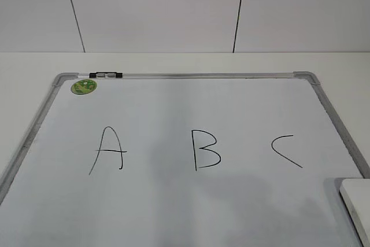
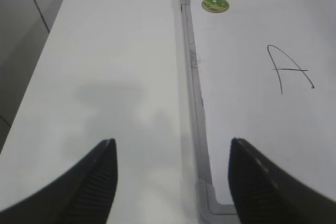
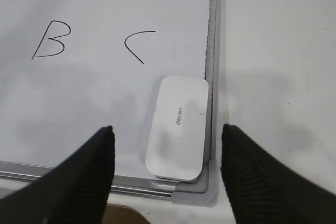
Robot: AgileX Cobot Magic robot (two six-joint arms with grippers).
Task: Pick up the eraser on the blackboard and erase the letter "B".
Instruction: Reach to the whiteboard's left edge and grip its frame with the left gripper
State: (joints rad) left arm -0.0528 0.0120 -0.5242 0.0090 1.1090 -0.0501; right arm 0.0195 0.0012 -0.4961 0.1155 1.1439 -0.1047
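Observation:
The blackboard (image 1: pixel 173 212) is a white dry-erase board with a grey frame, lying flat on the table. The letter "B" (image 1: pixel 206 150) is drawn in black at its middle, between "A" (image 1: pixel 108 150) and "C" (image 1: pixel 286 150). The white eraser (image 3: pixel 178 127) lies in the board's near right corner, against the frame; its edge shows in the exterior view (image 1: pixel 357 206). My right gripper (image 3: pixel 165 135) is open and empty, hovering above the eraser. The "B" also shows in the right wrist view (image 3: pixel 51 39). My left gripper (image 2: pixel 173 148) is open and empty over the board's near left corner.
A green round sticker (image 1: pixel 84 86) and a black-and-clear clip (image 1: pixel 106 75) sit at the board's far left corner. White table surface (image 2: pixel 105 66) lies left of the board and right of it (image 3: pixel 273 77). A white panelled wall stands behind.

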